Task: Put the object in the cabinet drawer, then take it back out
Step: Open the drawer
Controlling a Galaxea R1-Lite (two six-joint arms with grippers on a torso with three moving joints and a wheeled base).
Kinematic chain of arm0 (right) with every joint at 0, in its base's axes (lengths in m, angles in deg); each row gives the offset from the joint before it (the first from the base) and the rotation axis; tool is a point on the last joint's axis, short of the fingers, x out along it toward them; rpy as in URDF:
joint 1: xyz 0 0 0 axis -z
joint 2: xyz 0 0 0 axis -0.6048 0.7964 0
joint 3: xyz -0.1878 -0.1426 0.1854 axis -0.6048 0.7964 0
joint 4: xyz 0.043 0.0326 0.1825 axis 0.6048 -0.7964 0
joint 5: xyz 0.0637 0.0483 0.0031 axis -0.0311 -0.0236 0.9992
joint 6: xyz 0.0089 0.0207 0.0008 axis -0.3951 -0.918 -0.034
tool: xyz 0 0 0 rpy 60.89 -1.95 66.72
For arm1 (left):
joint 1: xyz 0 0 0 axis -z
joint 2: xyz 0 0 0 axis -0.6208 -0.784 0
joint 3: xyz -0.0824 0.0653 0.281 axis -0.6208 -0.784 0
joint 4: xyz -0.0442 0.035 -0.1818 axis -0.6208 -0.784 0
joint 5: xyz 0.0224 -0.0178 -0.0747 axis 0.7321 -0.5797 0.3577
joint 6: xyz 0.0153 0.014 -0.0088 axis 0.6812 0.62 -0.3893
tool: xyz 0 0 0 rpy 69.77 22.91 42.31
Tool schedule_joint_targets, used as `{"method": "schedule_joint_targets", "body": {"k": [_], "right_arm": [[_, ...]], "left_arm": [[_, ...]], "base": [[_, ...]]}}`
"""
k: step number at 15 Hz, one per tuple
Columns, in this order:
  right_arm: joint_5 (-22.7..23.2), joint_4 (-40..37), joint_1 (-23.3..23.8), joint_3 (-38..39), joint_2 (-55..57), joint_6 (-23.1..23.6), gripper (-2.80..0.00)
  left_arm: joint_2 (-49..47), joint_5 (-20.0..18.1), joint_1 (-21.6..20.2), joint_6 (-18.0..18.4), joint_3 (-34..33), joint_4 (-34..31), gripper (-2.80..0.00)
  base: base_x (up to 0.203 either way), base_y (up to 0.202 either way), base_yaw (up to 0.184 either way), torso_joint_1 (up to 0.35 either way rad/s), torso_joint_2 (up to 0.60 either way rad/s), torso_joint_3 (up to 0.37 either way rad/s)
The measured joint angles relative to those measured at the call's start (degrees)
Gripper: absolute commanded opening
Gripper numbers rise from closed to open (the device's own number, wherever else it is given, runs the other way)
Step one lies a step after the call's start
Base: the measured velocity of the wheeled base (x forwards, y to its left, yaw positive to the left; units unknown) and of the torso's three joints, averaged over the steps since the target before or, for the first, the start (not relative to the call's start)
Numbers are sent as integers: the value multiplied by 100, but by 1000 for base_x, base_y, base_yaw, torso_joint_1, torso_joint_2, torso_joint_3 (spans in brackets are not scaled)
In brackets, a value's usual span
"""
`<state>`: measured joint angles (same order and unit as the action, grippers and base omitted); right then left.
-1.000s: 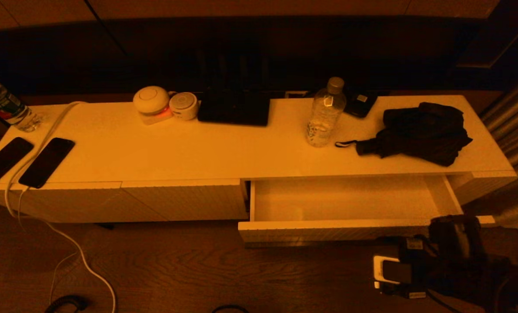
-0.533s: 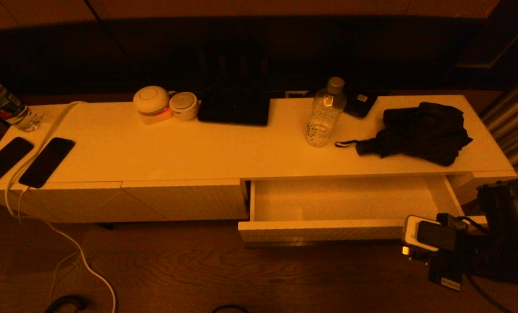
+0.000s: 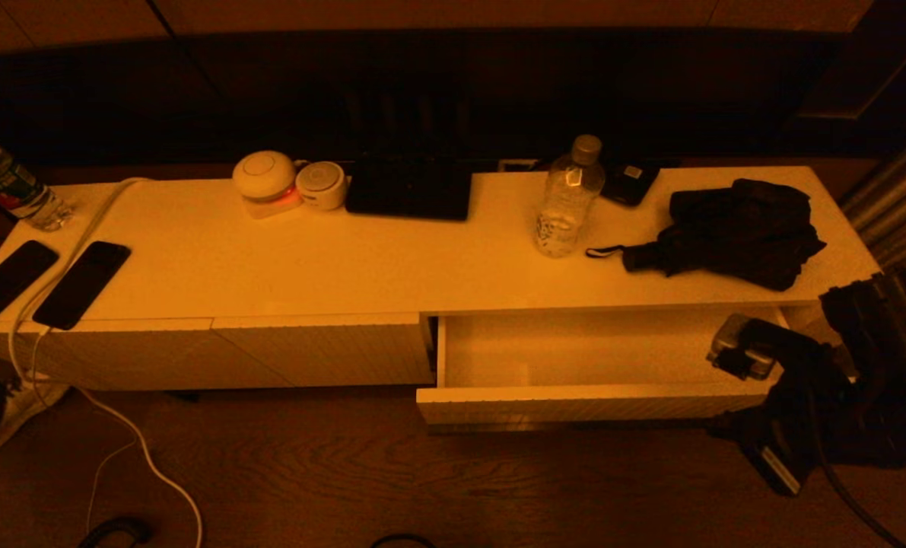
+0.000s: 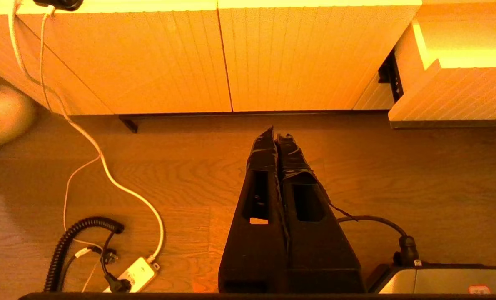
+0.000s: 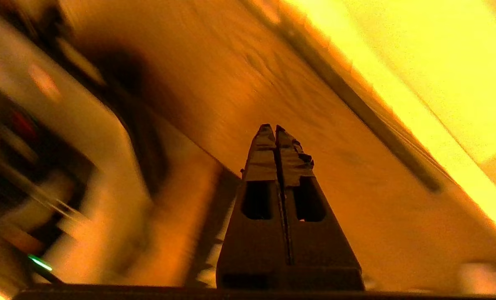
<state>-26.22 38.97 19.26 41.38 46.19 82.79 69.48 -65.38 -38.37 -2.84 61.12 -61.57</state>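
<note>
Two arms are mine, and from my head camera I see only the right one, dark and bulky at the right end of the wide, shallow white cabinet drawer (image 3: 574,358), which stands pulled out under the long white cabinet top (image 3: 346,259), its plain pale inside bare as far as I can see. On that top, behind the drawer, stand a clear plastic water bottle (image 3: 568,199) and, just beside it to the right, a crumpled black cloth bundle (image 3: 734,232); far to the left lie two flat black phones (image 3: 46,283) with a white cable running past them. From my left wrist, my left pincer (image 4: 276,134) hangs low over the brown wooden floor (image 4: 397,175) in front of the ribbed white front panels (image 4: 189,58), its fingers pressed together with nothing between them; a corner of the open drawer shows nearby. From my right wrist, blurred, my right pincer (image 5: 271,129) has its fingers pressed together too, holding nothing, with wood-grain floor and a bright pale surface beyond it.
</note>
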Motion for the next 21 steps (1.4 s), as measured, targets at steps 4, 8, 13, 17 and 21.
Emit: {"method": "schedule_joint_targets", "body": {"k": [4,8,13,17,21], "right_arm": [[-171,-68,-309,-847,645,-1488,-280],[-804,-146,-415,-1626,1405,-2195,-280],[-1390,-148,-417,-2247,2136,-2641,-280],[-1580,-148,-382,-2623,2544,-2810,-280],[-1586,-146,-271,-2843,2785,-2814,-280]], "left_arm": [[0,-1,0,0,0,-2,-280],[0,1,0,-2,0,0,-280],[0,-1,0,-2,0,0,-280],[0,1,0,0,0,0,-280],[0,1,0,-1,0,0,-280]], "base": [[0,0,0,0,0,0],[0,0,0,0,0,0],[0,0,0,0,0,0],[0,0,0,0,0,0],[0,0,0,0,0,0]]}}
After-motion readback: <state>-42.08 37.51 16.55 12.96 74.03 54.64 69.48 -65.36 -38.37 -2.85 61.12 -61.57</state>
